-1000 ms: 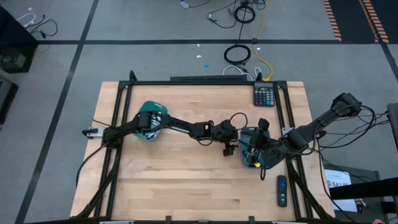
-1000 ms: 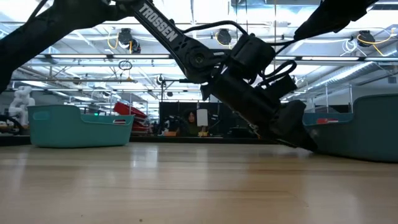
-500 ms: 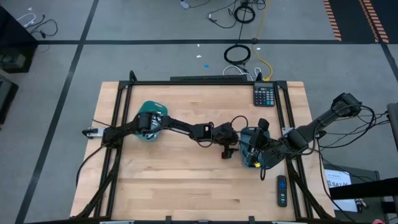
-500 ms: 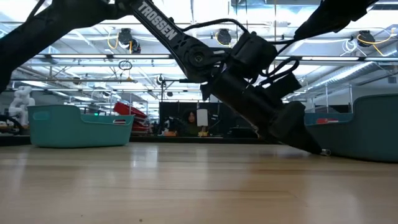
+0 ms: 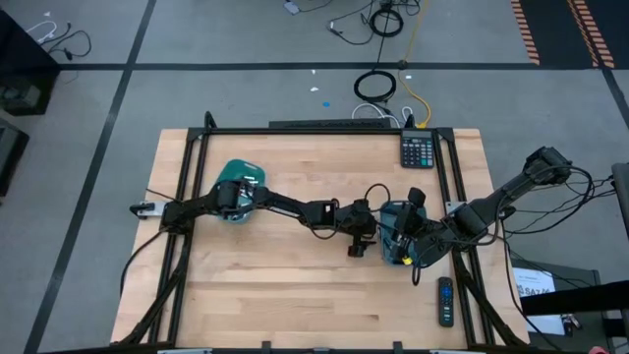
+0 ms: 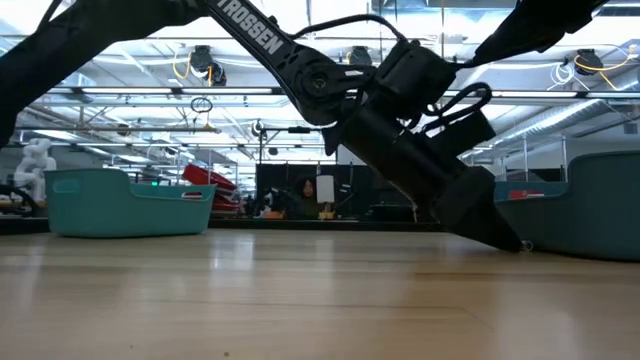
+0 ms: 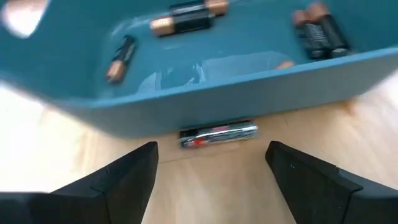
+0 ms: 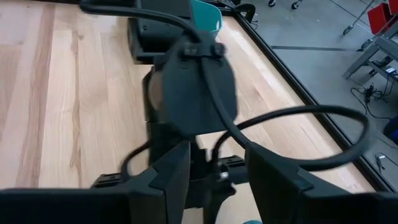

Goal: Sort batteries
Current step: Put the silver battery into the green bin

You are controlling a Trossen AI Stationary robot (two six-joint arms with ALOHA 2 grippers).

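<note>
A silvery battery lies on the table right against the outside wall of the teal tray, with more batteries inside. The left gripper hovers before it, fingers wide. The right gripper sits over the same tray, fingers partly apart, holding nothing visible.

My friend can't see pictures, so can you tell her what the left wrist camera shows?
A silvery battery lies on the wooden table right against the outside wall of a teal tray. The left pincer hangs open in front of it, one dark finger on each side. Inside the tray lie several dark, copper-tipped batteries.
</note>
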